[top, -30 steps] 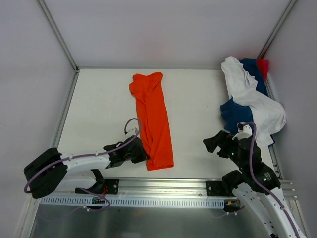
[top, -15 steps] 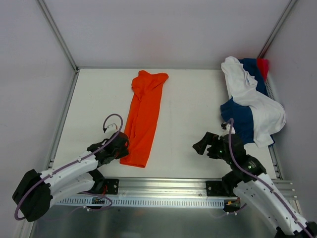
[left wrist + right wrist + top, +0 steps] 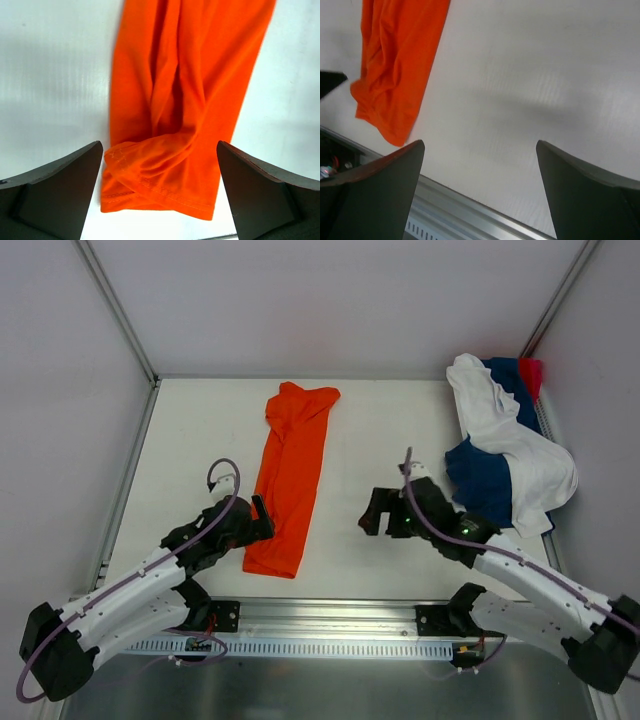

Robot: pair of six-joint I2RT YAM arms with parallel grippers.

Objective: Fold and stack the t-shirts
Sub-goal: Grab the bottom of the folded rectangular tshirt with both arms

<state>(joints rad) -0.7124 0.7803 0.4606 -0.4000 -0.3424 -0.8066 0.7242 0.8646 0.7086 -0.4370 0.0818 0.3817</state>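
The left gripper (image 3: 258,520) stood wide open beside the orange t-shirt (image 3: 288,485)'s near hem; the right gripper (image 3: 376,514) was open too, holding nothing. The fold would likely go best with both hem corners pinched evenly.

there are four t-shirts, one orange shirt (image 3: 290,480), one white shirt (image 3: 503,432), one navy blue shirt (image 3: 478,476) and one red-pink shirt (image 3: 531,373), one table (image 3: 385,430) and two grippers, left gripper (image 3: 260,518) and right gripper (image 3: 374,514).
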